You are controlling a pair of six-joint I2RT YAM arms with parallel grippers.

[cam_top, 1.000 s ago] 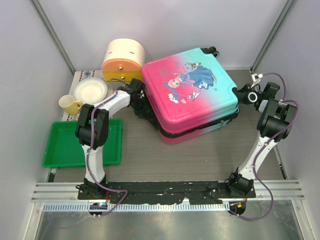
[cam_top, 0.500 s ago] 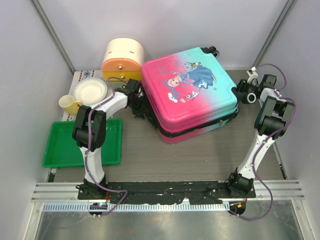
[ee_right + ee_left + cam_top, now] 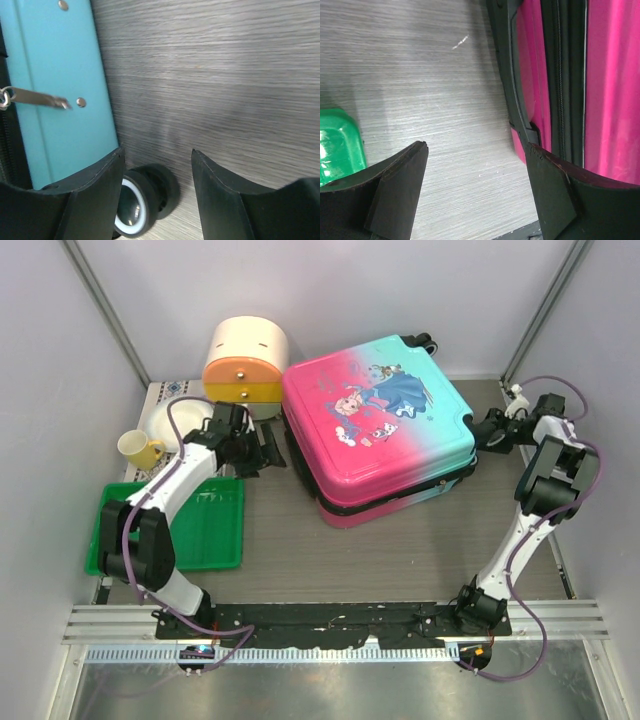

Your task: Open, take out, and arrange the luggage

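The luggage (image 3: 380, 430), a pink and turquoise hard-shell case with a cartoon print, lies flat at the middle of the table with its lid facing up. My left gripper (image 3: 268, 452) stands open just left of its pink side, not touching it. In the left wrist view the left gripper (image 3: 476, 150) holds only bare table, with the pink shell and black zip (image 3: 560, 100) to the right. My right gripper (image 3: 483, 432) is open by the turquoise right edge. The right wrist view shows the right gripper (image 3: 156, 156) empty, beside a black wheel (image 3: 145, 200), the turquoise shell (image 3: 55, 75) and a metal zip pull (image 3: 35, 97).
A round cream-and-orange drawer box (image 3: 245, 360) stands behind the luggage's left corner. A green tray (image 3: 165, 530) lies at the left, its corner (image 3: 335, 145) near my left finger. A yellow cup (image 3: 140, 448) and a white plate (image 3: 165, 420) sit behind it. Walls close in on three sides.
Both grippers have opened. The left arm has swung left, away from the luggage's pink side. The right gripper has shifted slightly at the turquoise edge.
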